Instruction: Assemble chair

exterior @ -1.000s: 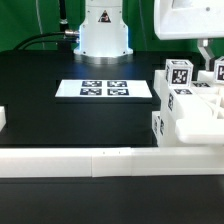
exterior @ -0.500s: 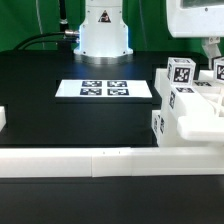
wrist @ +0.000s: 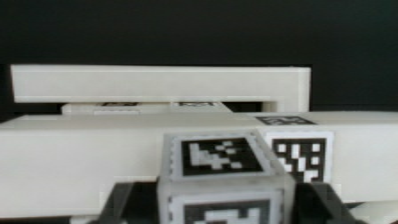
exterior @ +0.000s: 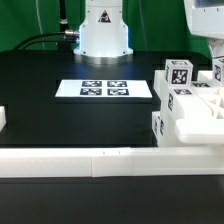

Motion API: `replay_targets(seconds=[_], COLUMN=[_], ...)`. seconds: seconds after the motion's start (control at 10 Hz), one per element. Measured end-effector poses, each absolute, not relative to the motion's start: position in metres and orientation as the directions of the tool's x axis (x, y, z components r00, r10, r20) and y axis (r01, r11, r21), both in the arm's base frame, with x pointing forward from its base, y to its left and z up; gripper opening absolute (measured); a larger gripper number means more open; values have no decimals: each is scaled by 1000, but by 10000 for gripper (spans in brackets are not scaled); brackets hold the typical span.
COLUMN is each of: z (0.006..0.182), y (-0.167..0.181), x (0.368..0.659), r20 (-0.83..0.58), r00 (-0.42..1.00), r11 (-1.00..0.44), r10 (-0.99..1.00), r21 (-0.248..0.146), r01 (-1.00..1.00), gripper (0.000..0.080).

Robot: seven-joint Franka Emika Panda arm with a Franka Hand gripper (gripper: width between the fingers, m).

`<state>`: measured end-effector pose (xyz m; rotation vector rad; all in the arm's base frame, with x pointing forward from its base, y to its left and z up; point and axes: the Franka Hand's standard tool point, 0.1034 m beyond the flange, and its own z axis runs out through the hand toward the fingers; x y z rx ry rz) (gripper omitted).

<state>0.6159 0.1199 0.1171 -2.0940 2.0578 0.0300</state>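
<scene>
The chair parts stand grouped at the exterior view's right: white blocks and frames with black-and-white tags. A tagged square-ended leg stands upright on them. My gripper hangs over a second tagged leg at the right edge. In the wrist view that leg fills the space between my two dark fingers, which lie against its sides; the gripper looks shut on it. Behind it lie white chair parts.
The marker board lies flat in the middle of the black table. A long low white border rail runs along the front. The robot base stands at the back. A small white piece sits at the left edge.
The gripper body has turned in place. The tagged leg in my gripper has turned with it; the other parts have stayed in place.
</scene>
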Motion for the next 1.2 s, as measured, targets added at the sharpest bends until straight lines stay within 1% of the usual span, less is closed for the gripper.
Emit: replay_targets(seconds=[0.1, 0.2, 0.3, 0.4, 0.5, 0.6, 0.8, 0.9, 1.2], z=[117, 116, 116, 116, 117, 116, 116, 117, 119], y=[120, 120, 120, 120, 120, 120, 120, 120, 123], x=[616, 616, 615, 616, 616, 616, 616, 615, 619], r20=[-157, -152, -152, -147, -131, -123, -96, -75, -26], r00=[33, 67, 67, 114, 205, 257, 406, 568, 811], r11=[-12, -46, -47, -94, -184, -236, -387, -552, -796], r10=[-987, -986, -986, -983, -970, -959, -909, -819, -584], r21=[-131, -136, -135, -139, -157, -162, -174, -163, -177], r01=[-991, -990, -990, -986, -970, -958, -906, -818, -579], gripper=[284, 459, 580, 580, 637, 646, 649, 649, 649])
